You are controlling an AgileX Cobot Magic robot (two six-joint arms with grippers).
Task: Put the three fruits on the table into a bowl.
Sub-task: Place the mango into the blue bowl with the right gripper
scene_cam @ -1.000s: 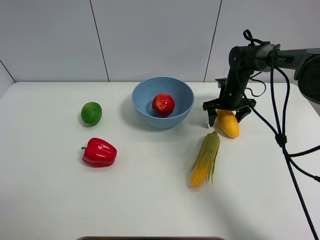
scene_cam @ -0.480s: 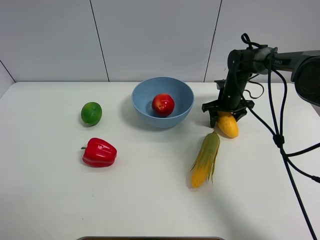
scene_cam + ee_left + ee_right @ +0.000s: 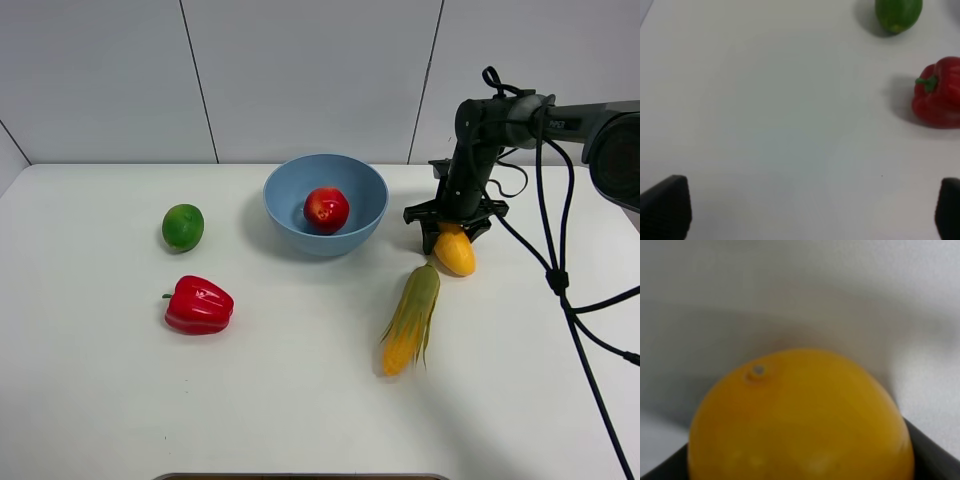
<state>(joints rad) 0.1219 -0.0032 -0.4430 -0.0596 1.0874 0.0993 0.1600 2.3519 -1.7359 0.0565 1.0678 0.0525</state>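
The yellow-orange mango [image 3: 456, 252] lies on the white table [image 3: 300, 400], right of the light-blue bowl [image 3: 326, 203]. My right gripper [image 3: 452, 236] stands over it from above, its fingers closed on the mango's upper end. The mango [image 3: 800, 420] fills the right wrist view between the dark fingers [image 3: 932, 452]. The red apple-like fruit [image 3: 327, 209] sits inside the bowl. The green lime [image 3: 183, 227] lies on the table left of the bowl and shows in the left wrist view [image 3: 898, 14]. My left gripper [image 3: 807, 207] is open and empty over bare table.
A red bell pepper [image 3: 199, 305] lies in front of the lime and also shows in the left wrist view [image 3: 938, 92]. A corn cob in its green husk [image 3: 411, 318] lies just in front of the mango. Cables [image 3: 560, 270] hang from the right arm.
My right gripper's fingers have drawn in from a wider spread onto the mango. The mango shifted slightly. Nothing else has moved.
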